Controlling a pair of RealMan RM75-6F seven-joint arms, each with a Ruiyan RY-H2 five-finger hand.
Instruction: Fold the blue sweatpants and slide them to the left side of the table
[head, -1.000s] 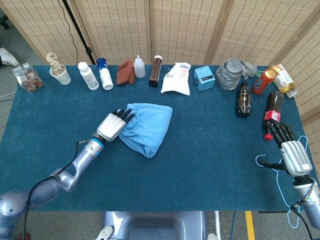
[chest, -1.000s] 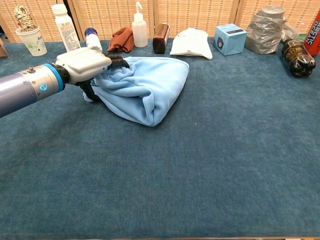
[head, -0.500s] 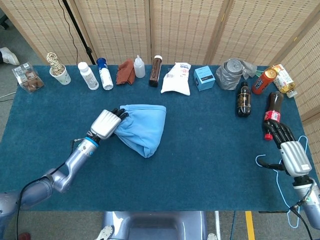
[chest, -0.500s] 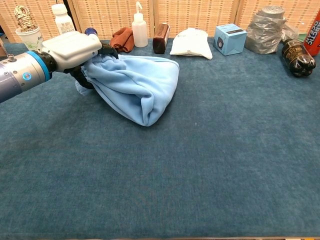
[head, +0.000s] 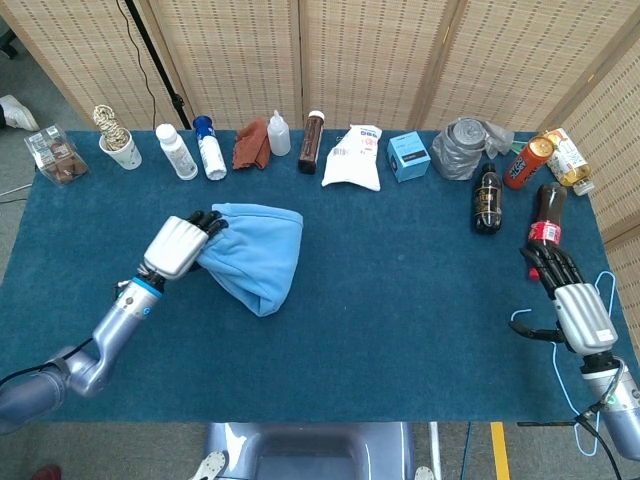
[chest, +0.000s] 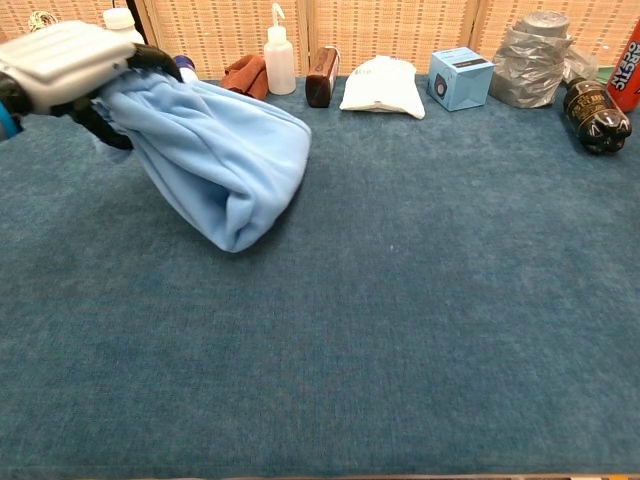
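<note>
Under the left hand's fingers (head: 205, 221), the blue sweatpants (head: 250, 255) bunch.

I see the blue sweatpants (head: 250, 252) as soft, matt fleece cloth. The bench (head: 400, 320) wears a dark teal, felt-like matt cover. My left robot hand (head: 178, 245) has a smooth, pale, ribbed plastic-looking back with black fingers (head: 205, 218). Far right, dark bottles (head: 487, 200) look glossy; behind stands woven cane screening (head: 360, 55).
</note>
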